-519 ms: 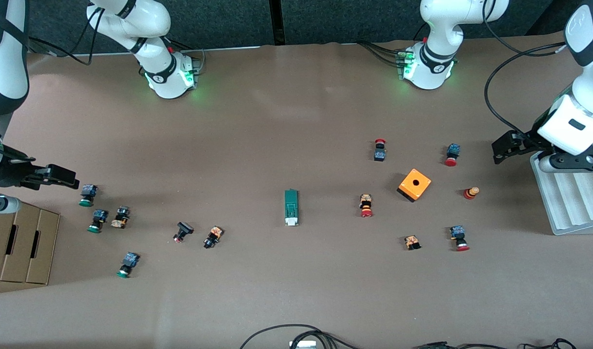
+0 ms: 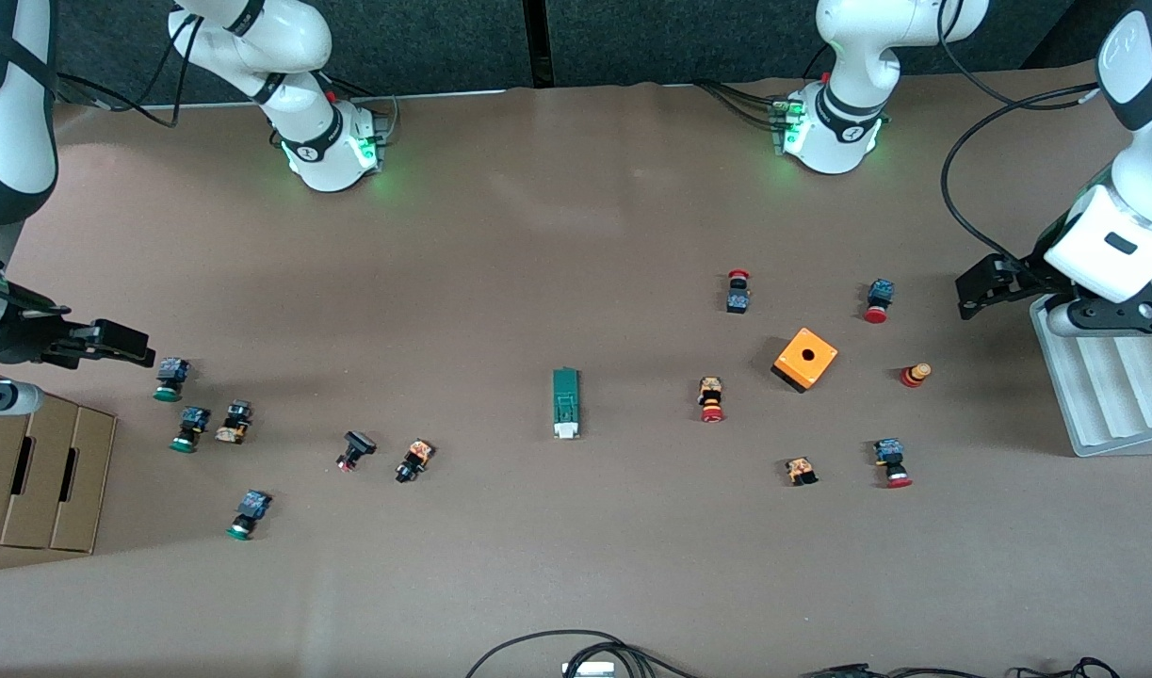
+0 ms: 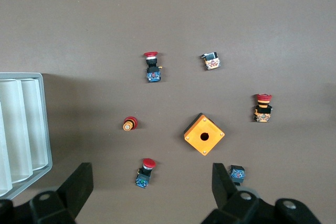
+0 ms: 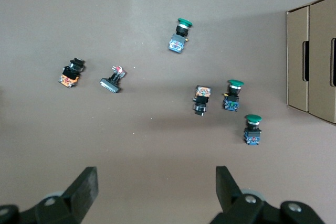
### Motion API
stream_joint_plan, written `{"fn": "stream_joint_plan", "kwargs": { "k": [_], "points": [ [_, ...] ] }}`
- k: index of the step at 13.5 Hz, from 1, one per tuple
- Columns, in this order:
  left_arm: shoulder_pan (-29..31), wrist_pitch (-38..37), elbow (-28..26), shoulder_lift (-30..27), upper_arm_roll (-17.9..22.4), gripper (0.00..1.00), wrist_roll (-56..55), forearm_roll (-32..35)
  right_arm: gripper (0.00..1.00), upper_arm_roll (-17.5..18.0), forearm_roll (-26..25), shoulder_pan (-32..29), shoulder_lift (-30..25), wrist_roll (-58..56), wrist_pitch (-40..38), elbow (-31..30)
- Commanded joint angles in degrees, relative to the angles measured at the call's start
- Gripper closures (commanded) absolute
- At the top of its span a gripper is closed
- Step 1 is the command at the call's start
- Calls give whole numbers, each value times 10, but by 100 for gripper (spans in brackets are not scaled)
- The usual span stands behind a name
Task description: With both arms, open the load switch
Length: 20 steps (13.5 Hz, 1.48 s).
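One load switch [image 2: 565, 403] lies flat near the middle of the table [image 2: 538, 235], its white sliding end nearer the front camera; neither wrist view shows it. Both arms wait at their own ends, well apart from it.

We see the left gripper [image 3: 149, 182] over the table edge of a pale ridged tray [image 3: 23, 129], fingers [image 3: 79, 184] spread wide and holding nothing. Below it lie an orange cube box [image 3: 204, 135] and several red-capped push buttons [image 3: 151, 66]; one dark button [image 3: 237, 172] is partly hidden by a fingertip, so we cannot make out its cap there.

The right gripper [image 4: 155, 190] hangs beside a brown cardboard box [image 4: 312, 59], which the wrist frame cuts off. Its fingers [image 4: 84, 187] stand apart and empty. Green-capped push buttons [image 4: 252, 128] are scattered under it, with a black-headed part [image 4: 111, 80] that may be another kind of button; we cannot tell.

Cables [image 2: 576, 650] are cut off at the table edge nearest the front camera.
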Motion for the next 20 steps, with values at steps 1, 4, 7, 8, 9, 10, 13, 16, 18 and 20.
{"fn": "stream_joint_plan", "kwargs": {
  "k": [1,4,7,8,9,10,13,16,18,20],
  "points": [
    [-1,-2,11,5,0,0,3,1,0,1,7,0,-4,-1,-3,-3],
    [0,-3,34,27,0,0,6,2,0,1,7,-3,-3,-1,-2,-2],
    [-1,-4,39,28,0,0,4,7,0,1,8,-6,-4,-8,-7,-3],
    [-1,-4,39,29,0,0,6,14,0,1,8,-4,-4,-8,-7,-2],
    [0,-4,40,31,0,0,10,14,0,1,7,-1,-4,-8,-3,-2],
    [0,-4,40,31,0,0,10,14,0,2,5,1,-4,-5,-2,-1],
    [-1,-4,39,31,-1,0,8,13,0,4,9,-1,-2,-6,-2,4],
    [-1,-4,39,30,-1,0,7,8,0,2,18,-4,6,-7,-1,4],
    [-1,-7,36,30,-1,0,10,0,0,1,18,-4,8,-4,1,4],
    [-2,-8,39,31,-1,0,5,-1,0,1,19,-5,9,-3,-2,3]
  ]
}}
